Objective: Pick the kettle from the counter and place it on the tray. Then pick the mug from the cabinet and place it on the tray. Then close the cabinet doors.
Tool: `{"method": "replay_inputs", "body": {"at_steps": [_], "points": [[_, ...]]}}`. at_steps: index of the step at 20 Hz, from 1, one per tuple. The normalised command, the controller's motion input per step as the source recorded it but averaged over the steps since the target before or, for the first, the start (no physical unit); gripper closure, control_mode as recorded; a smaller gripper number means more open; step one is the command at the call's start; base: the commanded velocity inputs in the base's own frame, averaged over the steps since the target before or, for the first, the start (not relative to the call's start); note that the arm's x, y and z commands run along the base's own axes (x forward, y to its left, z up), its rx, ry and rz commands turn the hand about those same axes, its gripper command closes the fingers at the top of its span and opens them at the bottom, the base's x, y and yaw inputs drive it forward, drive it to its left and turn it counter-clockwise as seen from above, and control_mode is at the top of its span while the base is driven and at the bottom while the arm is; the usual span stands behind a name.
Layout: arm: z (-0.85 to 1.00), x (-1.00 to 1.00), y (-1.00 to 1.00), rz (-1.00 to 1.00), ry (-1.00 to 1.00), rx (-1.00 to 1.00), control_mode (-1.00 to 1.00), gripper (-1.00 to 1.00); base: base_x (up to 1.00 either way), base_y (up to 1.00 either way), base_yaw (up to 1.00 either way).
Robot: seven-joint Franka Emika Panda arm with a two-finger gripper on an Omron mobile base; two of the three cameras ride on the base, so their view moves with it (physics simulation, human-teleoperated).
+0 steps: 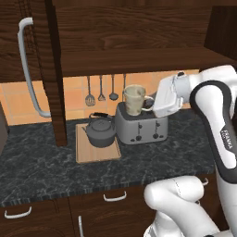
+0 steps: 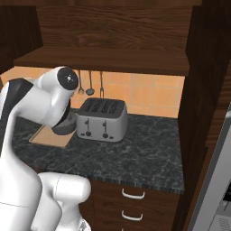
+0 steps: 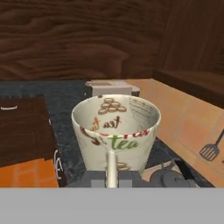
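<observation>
The small cream-beige ceramic mug (image 1: 134, 99) with printed "tea" lettering is held in the air by its side handle, upright, rim up. The two-finger gripper (image 1: 152, 102) pinches that handle, its fingers pressed together on the thin cream loop, which in the hand view runs straight down from the mug (image 3: 116, 131) to the finger tips. Behind the hand and mug stands the boxy silver four-slot toaster (image 1: 140, 127). Below and beyond the mug, past the toaster, the squat dark grey metal kettle (image 1: 100, 131) with arched black handle sits on the flat light wooden tray (image 1: 97, 152), which rests on the dark marbled stone counter (image 1: 55, 171). Above the hand spans the dark brown wood-grain cabinet (image 1: 134, 58) shelf, its tall door (image 1: 28, 65) with silver bar handle swung open.
</observation>
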Motion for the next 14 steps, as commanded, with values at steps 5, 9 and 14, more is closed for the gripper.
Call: {"method": "replay_inputs", "body": {"at_steps": [5, 9, 14], "points": [[-0.54, 0.23, 0.08, 0.0, 0.1, 0.0, -1.0, 1.0, 0.0, 0.0, 0.0], [-0.91, 0.2, 0.11, 0.0, 0.18, 0.0, -1.0, 1.0, 0.0, 0.0, 0.0], [-0.94, 0.26, 0.18, 0.0, 0.2, 0.0, -1.0, 1.0, 0.0, 0.0, 0.0]]}}
